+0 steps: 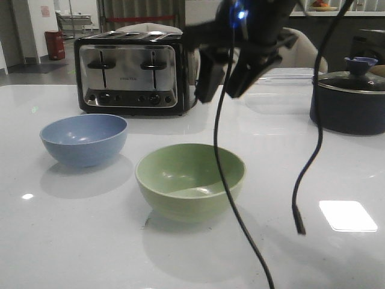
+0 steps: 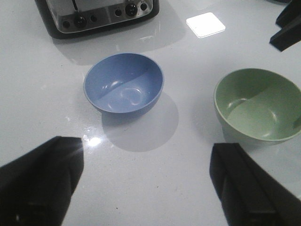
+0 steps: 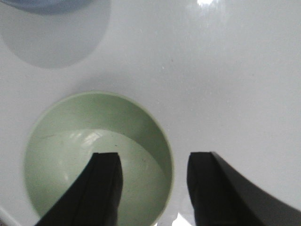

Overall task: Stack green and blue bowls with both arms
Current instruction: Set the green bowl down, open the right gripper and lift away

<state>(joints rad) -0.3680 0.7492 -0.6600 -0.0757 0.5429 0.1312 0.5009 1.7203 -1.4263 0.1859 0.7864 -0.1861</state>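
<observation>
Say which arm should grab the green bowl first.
Probably the right. Its open gripper hangs straddling the green bowl rim. The left gripper, also open, faces the blue bowl instead.

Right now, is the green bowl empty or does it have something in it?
Empty. The green bowl sits upright on the table, and the right wrist view, looking straight into it, shows only its bare inside.

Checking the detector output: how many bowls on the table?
2. The dusty blue matte round bowl stands in front of the chrome toaster; the pale green matte round bowl sits right of it, nearer the camera.
</observation>
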